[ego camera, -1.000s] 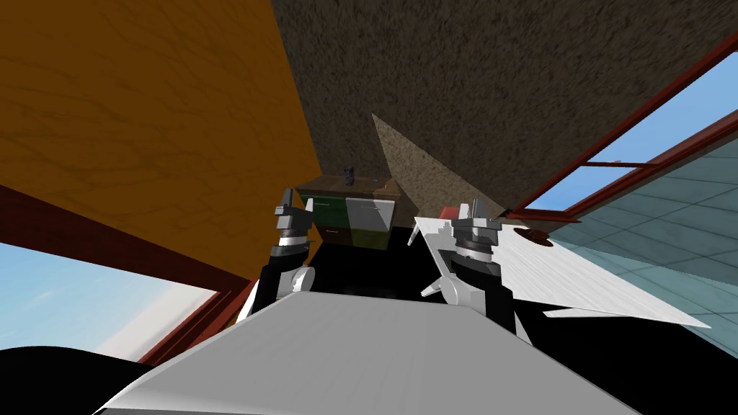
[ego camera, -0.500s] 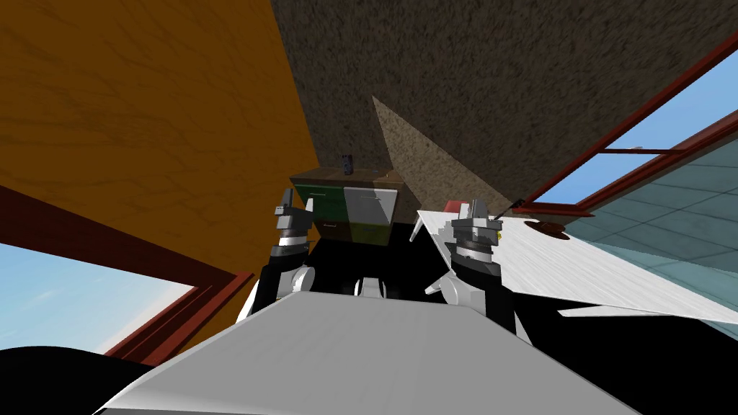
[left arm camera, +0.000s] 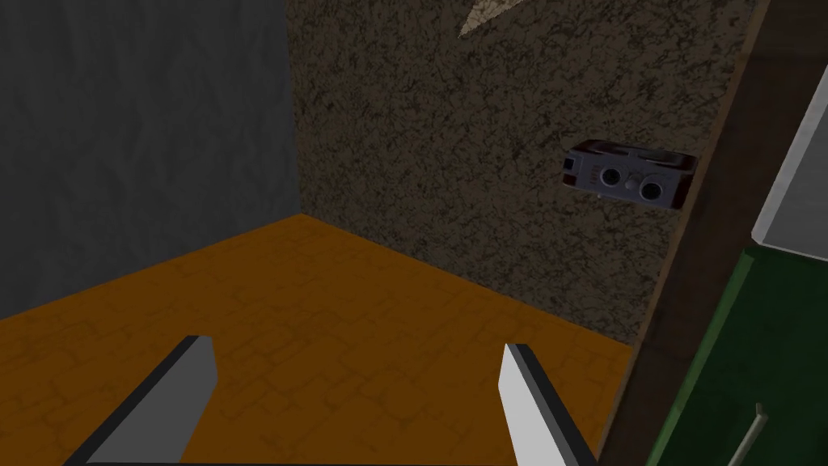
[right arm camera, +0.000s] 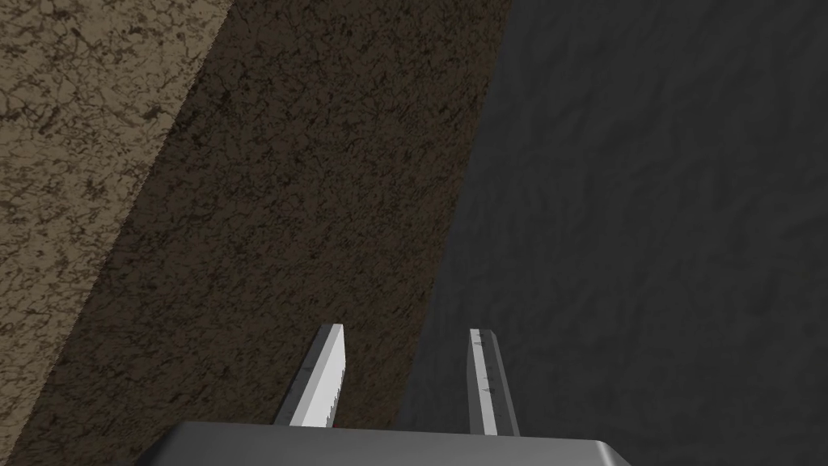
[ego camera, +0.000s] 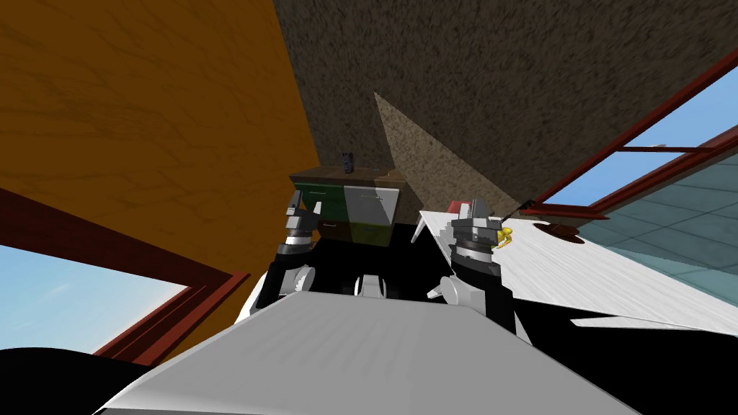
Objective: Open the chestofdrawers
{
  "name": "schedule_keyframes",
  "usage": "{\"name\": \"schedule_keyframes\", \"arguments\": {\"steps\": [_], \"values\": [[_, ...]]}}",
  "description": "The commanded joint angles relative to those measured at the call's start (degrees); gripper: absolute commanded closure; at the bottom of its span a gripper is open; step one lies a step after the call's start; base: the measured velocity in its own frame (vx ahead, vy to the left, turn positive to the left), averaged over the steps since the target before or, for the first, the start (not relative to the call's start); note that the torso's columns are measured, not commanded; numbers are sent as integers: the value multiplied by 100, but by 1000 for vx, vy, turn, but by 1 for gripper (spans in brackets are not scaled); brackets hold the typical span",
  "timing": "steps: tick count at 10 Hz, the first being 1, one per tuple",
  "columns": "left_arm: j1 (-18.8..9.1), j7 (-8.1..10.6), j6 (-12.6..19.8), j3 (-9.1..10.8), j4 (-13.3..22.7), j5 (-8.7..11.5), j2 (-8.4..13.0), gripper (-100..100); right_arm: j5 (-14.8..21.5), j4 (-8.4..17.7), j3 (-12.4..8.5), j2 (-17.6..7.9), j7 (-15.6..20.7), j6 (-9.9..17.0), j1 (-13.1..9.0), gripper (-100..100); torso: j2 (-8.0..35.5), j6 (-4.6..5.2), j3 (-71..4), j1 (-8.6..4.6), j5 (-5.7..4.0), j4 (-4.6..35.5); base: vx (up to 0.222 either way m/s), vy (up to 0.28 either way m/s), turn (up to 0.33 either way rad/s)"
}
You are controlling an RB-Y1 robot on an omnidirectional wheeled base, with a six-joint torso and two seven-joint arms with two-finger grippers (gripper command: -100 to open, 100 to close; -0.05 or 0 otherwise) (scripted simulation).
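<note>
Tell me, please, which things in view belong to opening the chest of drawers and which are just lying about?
Job: chest of drawers, its green drawer, left pincer.
Lying about: small dark device on the chest, white table, yellow object, brown dish.

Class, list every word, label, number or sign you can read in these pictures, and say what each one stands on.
None can be read.
The small dark device on top of the chest of drawers shows round sockets but no lettering.
The chest's fronts and the white table are plain.
</note>
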Motion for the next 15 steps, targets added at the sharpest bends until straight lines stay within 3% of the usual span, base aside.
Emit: {"name": "schedule_keyframes", "arguments": {"steps": [1, 6, 15], "values": [[-160, 20, 13, -73, 303, -62, 149, -100, 0, 0, 0, 0, 0, 0, 0, 0, -1, 1, 0, 0, 0, 0, 99, -36, 41], [-499, 69, 31, -235, 981, -197, 224, -100, 0, 0, 0, 0, 0, 0, 0, 0, 6, 0, 3, 7, 2, 2, 94, -26, 65], [-1034, 144, 61, -488, 2058, -409, 156, -100, 0, 0, 0, 0, 0, 0, 0, 0, 10, 0, 6, -1, 0, 3, 84, -30, 54]]}}
